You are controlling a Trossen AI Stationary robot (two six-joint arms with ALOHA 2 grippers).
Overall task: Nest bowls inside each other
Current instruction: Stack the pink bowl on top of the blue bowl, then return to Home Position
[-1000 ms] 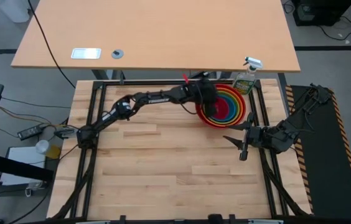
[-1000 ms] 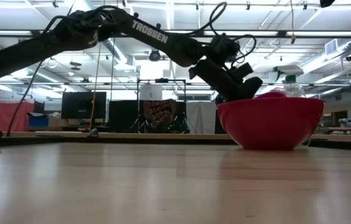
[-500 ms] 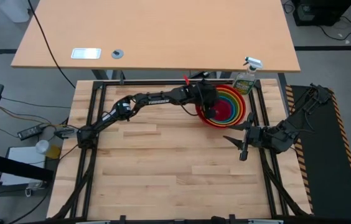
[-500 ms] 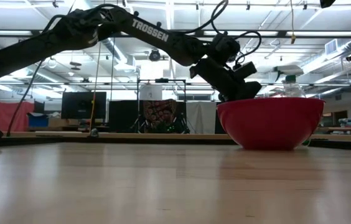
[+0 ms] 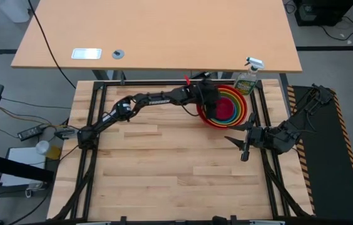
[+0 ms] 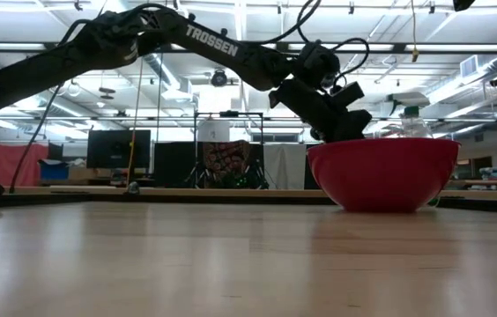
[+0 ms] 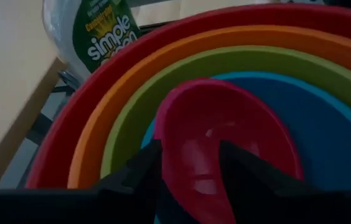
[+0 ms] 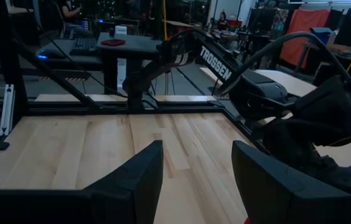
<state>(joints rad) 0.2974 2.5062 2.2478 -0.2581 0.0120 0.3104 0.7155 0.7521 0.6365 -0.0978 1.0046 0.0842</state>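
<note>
The bowls stand nested near the table's far right: red outermost, then orange, lime green and blue, with the pink bowl innermost. In the low view only the red bowl shows. My left gripper reaches down over the stack's left rim and is open. One finger is outside the pink bowl's near rim; the other is over its inside. My right gripper waits open above the table, near the stack. My left gripper stands open astride the pink bowl's near rim, slanting down from the table's left. Whether a finger touches the rim, I cannot tell. The pink bowl rests inside the blue one.
A clear spray bottle with a green label stands right behind the stack at the far right corner. The black frame rail runs along the far edge. Bare wood spreads to the left and near side.
The pink bowl, which showed above the red bowl's rim in the low view a second ago, has dropped out of sight into the stack. My left gripper has stayed over the rim and rolled slightly.
</note>
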